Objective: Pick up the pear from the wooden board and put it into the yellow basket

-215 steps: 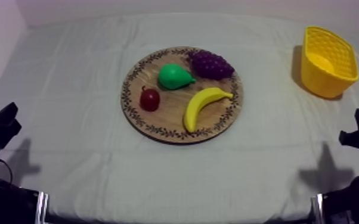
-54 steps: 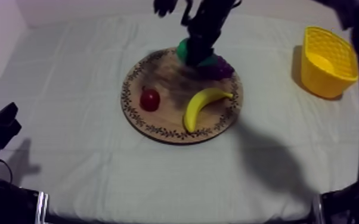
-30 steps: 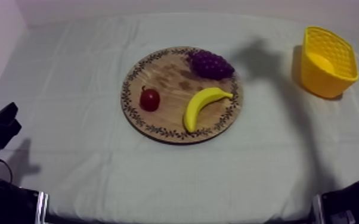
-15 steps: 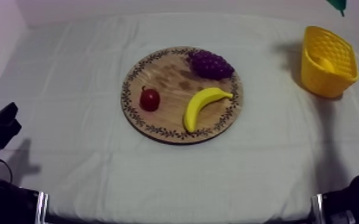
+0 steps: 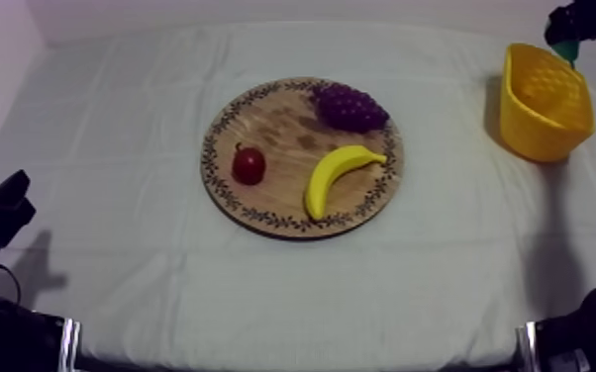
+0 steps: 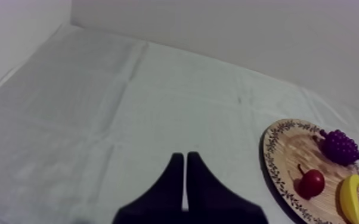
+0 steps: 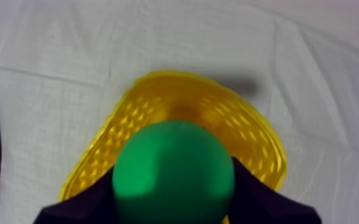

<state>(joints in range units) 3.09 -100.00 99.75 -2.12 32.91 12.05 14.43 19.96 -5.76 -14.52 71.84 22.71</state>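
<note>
Above the basket (image 7: 158, 86), the right gripper (image 5: 567, 35) held the pear (image 7: 173, 173) (clamped tight at both sides); it seemed best lowered toward the basket's middle before letting go.

A counter (image 5: 114, 297) draped in creased grey-white cloth (image 5: 144, 119) is bordered at the frame's upper edge by a plain pale wall (image 5: 262, 10); soft shadows (image 5: 35, 265) are cast.

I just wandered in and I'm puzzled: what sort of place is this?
Probably a robot test bench, not a kitchen: a cloth-covered table, a yellow toy banana on a round wooden board, and the right arm's black pincer holding a green toy pear over a yellow basket.
</note>
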